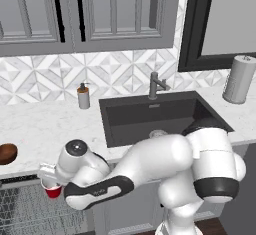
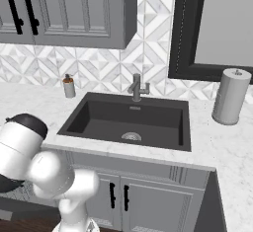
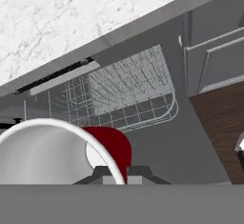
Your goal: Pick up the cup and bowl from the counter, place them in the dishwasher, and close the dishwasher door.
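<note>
- You see the arm bent low and swung far to its left in the left base view, its forearm lying nearly level below the counter (image 1: 45, 124) edge, with the gripper (image 1: 50, 181) at the far end over the open dishwasher (image 1: 35, 206).
- The jaws are closed on the cup (image 1: 53, 191); in the hand view the cup's (image 3: 107, 151) white rim curves across the lower left, with its red wall right above the finger tips.
- The cup hangs just under the counter edge, above the grey wire rack (image 3: 124, 92).
- The bowl (image 1: 7, 153) sits on the counter at the left border of the left base view, cut off by the frame.
- The dishwasher door (image 3: 190, 142) shows as a flat grey panel below the rack in the hand view; you cannot make out its handle.
- In the right base view the arm's (image 2: 29, 162) white body hides the lower left corner.
- A soap dispenser (image 1: 83, 97) stands to the left of the sink (image 1: 155, 116); a paper towel roll (image 1: 239, 79) stands to the right of it.
</note>
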You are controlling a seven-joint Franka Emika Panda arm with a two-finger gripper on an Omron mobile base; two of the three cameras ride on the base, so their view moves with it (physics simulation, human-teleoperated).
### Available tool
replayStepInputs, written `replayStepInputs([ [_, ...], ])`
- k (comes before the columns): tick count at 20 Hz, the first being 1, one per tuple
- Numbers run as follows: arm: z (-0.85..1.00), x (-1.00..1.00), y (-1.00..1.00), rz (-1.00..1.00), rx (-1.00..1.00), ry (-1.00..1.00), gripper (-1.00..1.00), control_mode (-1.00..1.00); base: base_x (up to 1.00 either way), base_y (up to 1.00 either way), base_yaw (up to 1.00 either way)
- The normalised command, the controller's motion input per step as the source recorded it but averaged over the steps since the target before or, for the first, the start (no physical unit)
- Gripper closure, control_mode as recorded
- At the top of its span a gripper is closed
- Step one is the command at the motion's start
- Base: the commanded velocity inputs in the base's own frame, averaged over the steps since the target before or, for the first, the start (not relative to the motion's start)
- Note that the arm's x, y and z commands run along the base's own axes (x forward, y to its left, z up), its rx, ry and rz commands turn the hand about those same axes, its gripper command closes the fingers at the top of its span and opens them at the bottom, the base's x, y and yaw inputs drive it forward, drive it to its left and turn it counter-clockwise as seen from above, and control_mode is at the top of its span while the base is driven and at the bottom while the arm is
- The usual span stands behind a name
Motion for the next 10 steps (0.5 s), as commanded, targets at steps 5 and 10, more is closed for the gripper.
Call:
replayStepInputs([
  [5,-0.26,-0.21,0.04,0.0,0.0,-0.06,1.0,-1.0,0.0,0.0,0.0],
  [10,-0.23,-0.1,0.1,0.0,0.0,-0.04,1.0,-1.0,0.0,0.0,0.0],
])
